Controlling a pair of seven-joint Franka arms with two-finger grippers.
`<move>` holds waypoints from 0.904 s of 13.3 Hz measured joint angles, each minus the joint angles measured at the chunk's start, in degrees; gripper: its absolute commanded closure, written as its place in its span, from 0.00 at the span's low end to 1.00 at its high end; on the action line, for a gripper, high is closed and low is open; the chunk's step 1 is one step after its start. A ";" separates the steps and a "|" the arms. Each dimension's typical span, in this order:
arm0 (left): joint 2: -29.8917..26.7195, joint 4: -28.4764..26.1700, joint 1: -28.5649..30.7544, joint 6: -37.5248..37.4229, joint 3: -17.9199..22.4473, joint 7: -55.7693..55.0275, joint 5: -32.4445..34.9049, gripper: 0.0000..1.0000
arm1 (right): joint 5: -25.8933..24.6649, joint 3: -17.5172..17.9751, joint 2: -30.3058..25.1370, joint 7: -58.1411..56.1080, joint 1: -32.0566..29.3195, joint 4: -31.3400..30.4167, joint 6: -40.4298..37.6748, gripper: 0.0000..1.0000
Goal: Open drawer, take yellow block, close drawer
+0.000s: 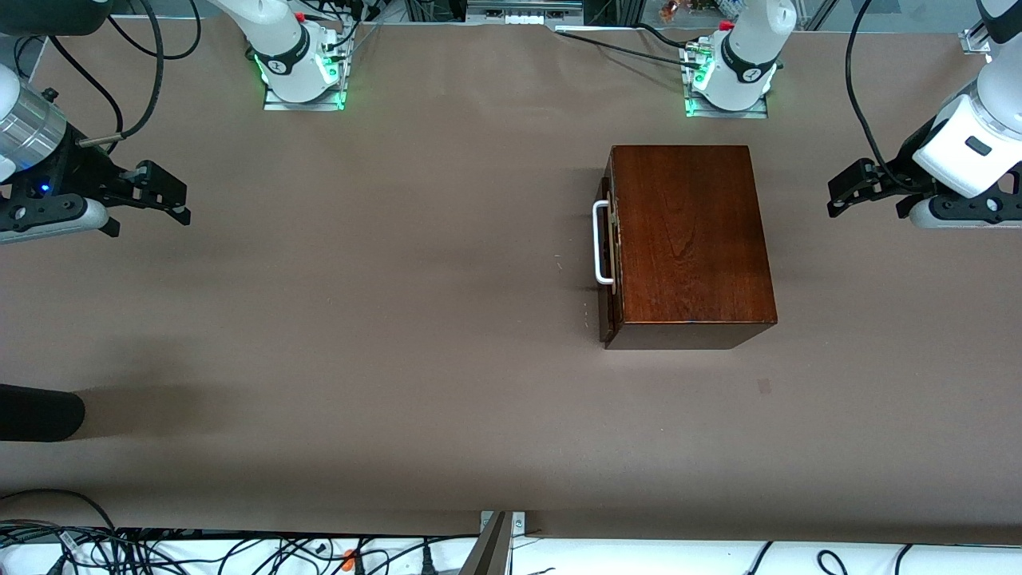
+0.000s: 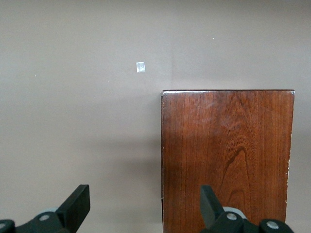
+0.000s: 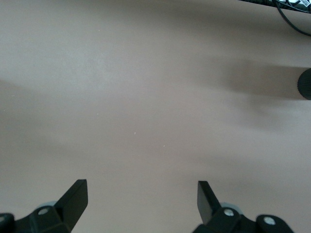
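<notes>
The glossy dark-brown box (image 1: 687,231) stands toward the left arm's end of the table. Its drawer (image 1: 608,263) is shut, and the white loop handle (image 1: 600,243) faces the right arm's end. The yellow block is hidden. My left gripper (image 1: 866,200) hangs open over the table beside the box's closed end. In the left wrist view the left gripper (image 2: 144,194) is empty and the box top (image 2: 228,160) lies ahead of one finger. My right gripper (image 1: 152,212) waits open over bare table at the right arm's end, and the right wrist view shows the right gripper (image 3: 141,189) empty.
A black rounded object (image 1: 40,411) pokes in at the right arm's end, nearer to the front camera. A small pale square of tape (image 1: 764,386) lies on the brown table cover just nearer than the box. Cables (image 1: 160,551) run along the near edge.
</notes>
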 measured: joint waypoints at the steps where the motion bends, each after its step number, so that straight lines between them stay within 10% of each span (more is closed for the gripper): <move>1: 0.04 0.02 0.00 -0.13 -0.01 0.00 0.00 0.00 | 0.00 -0.02 0.00 0.00 0.00 0.00 0.00 0.00; 12: 3.16 0.39 -0.19 -9.02 -9.74 -0.34 -0.20 0.00 | 0.00 -0.15 0.00 0.00 -0.09 0.00 0.00 0.00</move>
